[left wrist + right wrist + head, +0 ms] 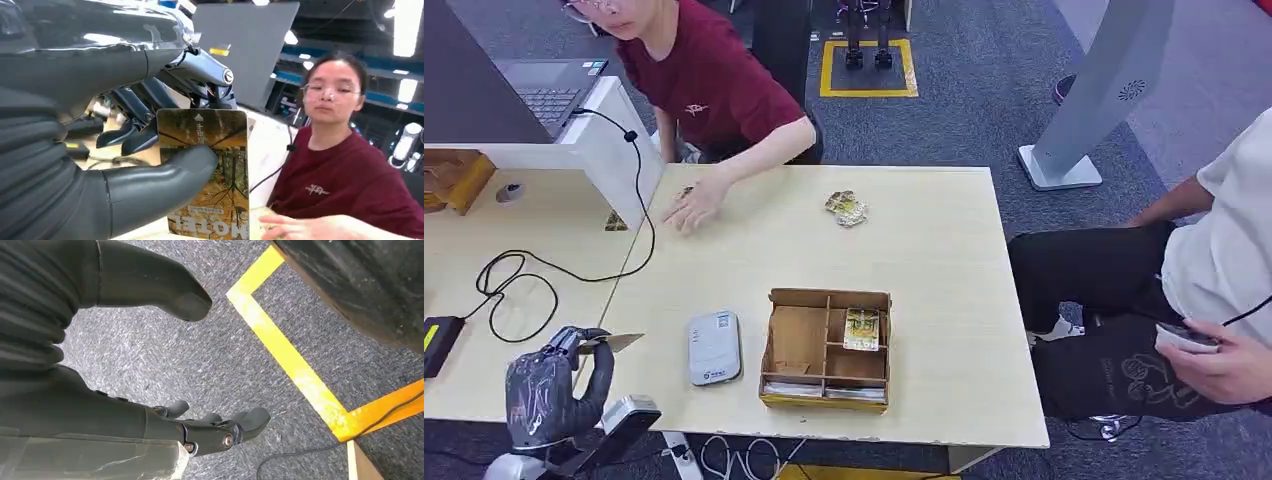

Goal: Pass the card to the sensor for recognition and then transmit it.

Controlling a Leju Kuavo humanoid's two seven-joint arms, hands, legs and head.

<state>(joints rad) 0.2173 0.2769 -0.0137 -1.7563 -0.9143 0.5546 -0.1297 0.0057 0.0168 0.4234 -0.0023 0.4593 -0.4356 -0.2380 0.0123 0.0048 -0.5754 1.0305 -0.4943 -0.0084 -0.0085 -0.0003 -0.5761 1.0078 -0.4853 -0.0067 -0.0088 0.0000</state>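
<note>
Pale wooden worktop (pixel 944 260) | grey sensor (pixel 714 347) near centre | left robot hand (pixel 554 385) near left, pinching card (pixel 210 170) by one edge | thin, stiff, light, likely slick; best held by edges | right robot hand (pixel 210 432) released, fingers apart above floor

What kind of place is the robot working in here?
Probably a robotics lab or test hall: grey carpet marked with yellow floor tape, a laptop beside the pale table, and a person seated across, watching the left hand hold a card.

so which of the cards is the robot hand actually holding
The autumn-forest card pinched in the left robot hand, over the table's near-left edge. The other cards lie in the wooden box and loose at the far side.
</note>
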